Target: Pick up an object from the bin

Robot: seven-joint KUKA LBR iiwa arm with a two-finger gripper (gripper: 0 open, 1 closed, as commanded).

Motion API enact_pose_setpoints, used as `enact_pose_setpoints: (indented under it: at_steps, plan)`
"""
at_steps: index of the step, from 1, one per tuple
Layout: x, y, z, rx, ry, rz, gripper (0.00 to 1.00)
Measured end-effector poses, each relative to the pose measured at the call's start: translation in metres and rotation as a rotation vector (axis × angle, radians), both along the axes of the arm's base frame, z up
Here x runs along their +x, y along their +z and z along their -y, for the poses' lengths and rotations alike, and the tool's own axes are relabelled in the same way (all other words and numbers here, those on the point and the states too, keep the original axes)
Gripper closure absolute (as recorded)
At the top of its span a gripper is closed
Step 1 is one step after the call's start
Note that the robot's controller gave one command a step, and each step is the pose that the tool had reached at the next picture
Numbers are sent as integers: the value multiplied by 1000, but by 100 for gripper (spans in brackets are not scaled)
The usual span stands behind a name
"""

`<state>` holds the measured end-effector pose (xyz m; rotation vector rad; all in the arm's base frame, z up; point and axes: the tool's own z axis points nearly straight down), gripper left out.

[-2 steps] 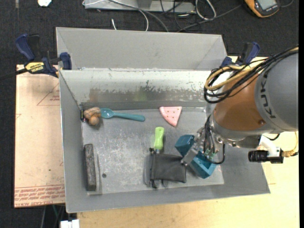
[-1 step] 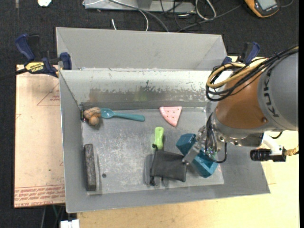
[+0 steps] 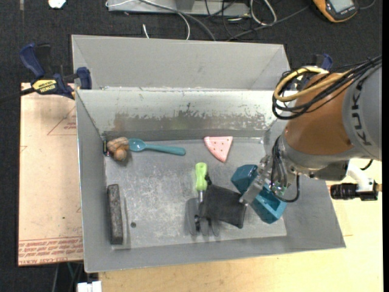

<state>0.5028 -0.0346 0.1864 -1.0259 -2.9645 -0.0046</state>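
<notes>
Close to the right wall of the bin (image 3: 313, 227), open floor well to its left, the pincer (image 3: 258, 190) hangs over a teal block (image 3: 244, 176), a black slab (image 3: 223, 207) just left; clenched or released, I cannot tell.

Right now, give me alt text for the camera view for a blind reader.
The arm's gripper hangs at the right of the bin, over a blue block beside a black pouch. A green-handled tool, pink wedge, teal spoon and grey bar lie farther left.

Teal spoon (image 3: 155, 148), pink wedge (image 3: 219, 146), grey bar (image 3: 115, 213)
</notes>
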Motion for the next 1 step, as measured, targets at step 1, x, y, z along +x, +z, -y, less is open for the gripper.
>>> enact_pose_setpoints:
  at_steps: [1]
  plan:
    - [0, 33, 0, 1, 2, -2, 100]
